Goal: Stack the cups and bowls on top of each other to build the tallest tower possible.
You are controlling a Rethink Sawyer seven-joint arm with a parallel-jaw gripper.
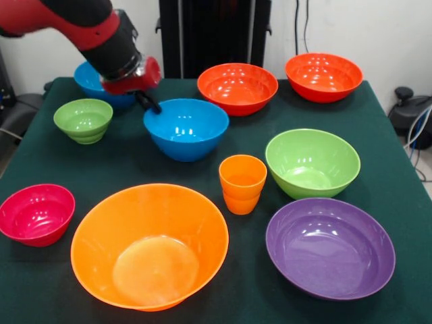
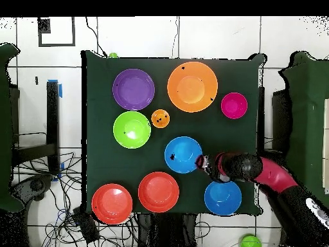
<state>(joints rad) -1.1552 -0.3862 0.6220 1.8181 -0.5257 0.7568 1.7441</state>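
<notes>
My gripper (image 1: pixel 150 102) hangs at the left rim of the middle blue bowl (image 1: pixel 186 128); in the overhead view the gripper (image 2: pixel 201 161) is at that bowl's (image 2: pixel 182 154) right rim. I cannot tell if it grips the rim. An orange cup (image 1: pixel 242 183) stands upright mid-table, and shows in the overhead view (image 2: pixel 160 118). Each standing alone are a second blue bowl (image 1: pixel 91 79) behind the arm, a small ribbed green bowl (image 1: pixel 84 120), a crimson bowl (image 1: pixel 37 212), a large orange bowl (image 1: pixel 150 244), a large green bowl (image 1: pixel 312 162), a purple bowl (image 1: pixel 329 246) and two red-orange bowls (image 1: pixel 237 88) (image 1: pixel 323 76).
All stand open side up on the dark green table (image 1: pixel 395 155), none stacked. The arm (image 2: pixel 270 175) reaches in over the table's edge and hides the small green bowl in the overhead view. A black pedestal (image 1: pixel 212 34) stands behind the table.
</notes>
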